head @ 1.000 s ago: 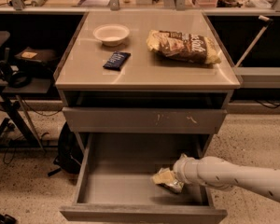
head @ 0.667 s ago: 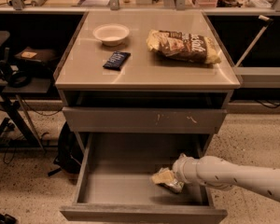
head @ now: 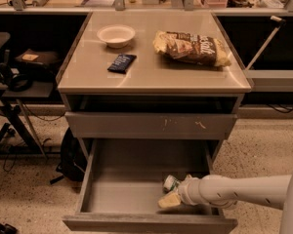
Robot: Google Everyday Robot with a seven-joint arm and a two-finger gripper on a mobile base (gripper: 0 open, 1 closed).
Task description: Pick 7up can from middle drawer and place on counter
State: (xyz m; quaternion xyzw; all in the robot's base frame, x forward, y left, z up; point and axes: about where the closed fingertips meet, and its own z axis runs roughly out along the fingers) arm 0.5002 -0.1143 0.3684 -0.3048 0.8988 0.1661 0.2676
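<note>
The middle drawer is pulled wide open below the counter. The 7up can, small and whitish with green, lies in the drawer's right front part. My gripper reaches into the drawer from the right on a white arm. It sits right against the can, just in front of it. The gripper partly hides the can's lower side.
On the counter stand a white bowl, a dark blue snack packet and a chip bag. A shut drawer front with pale scratches sits above the open drawer. A cluttered ledge runs behind, and cables and a stand are at the left.
My gripper has shifted slightly toward the drawer's front, and the can's top now shows just behind it. Nothing on the counter has moved.
</note>
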